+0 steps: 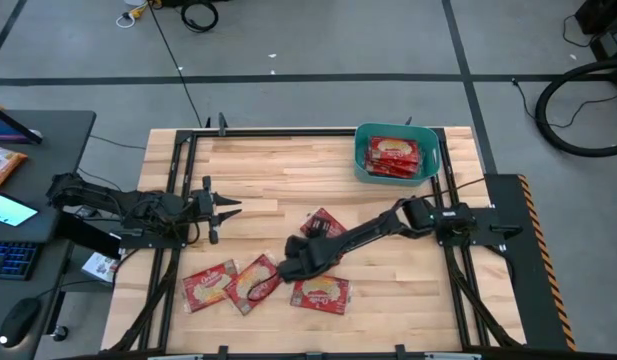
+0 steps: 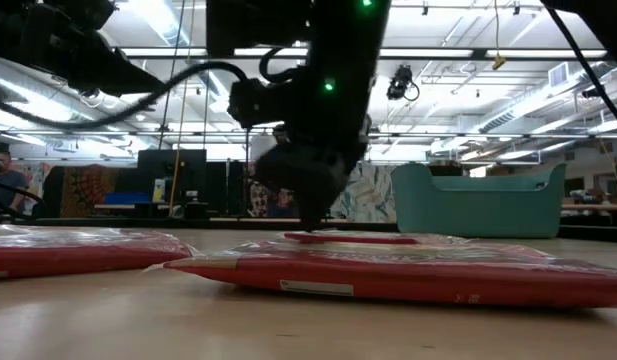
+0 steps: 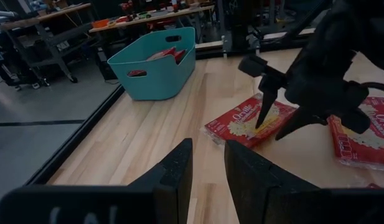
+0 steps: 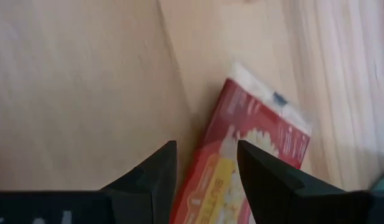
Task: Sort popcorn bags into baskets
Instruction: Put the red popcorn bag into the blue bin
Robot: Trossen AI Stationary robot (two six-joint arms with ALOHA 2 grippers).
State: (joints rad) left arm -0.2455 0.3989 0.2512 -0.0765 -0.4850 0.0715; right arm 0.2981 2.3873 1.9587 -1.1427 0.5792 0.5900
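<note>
Several red popcorn bags with cream-yellow ovals lie flat on the wooden table: one mid-table [image 1: 324,222] and three near the near edge [image 1: 208,286] [image 1: 254,282] [image 1: 321,293]. The teal basket [image 1: 396,153] stands at the far right with red bags inside [image 1: 392,155]. My right gripper [image 1: 290,266] reaches out over the middle of the table, open, pointing down among the loose bags. In the right wrist view a bag's sealed end [image 4: 266,115] shows beyond the open fingers [image 4: 205,144]. My left gripper [image 1: 224,212] waits mostly closed at the table's left.
The basket [image 3: 157,62] is a few bag-widths toward the far right from the loose bags. There is bare wood between it and the mid-table bag [image 3: 248,121]. A desk with a keyboard, mouse and an orange packet [image 1: 2,165] sits off the table's left.
</note>
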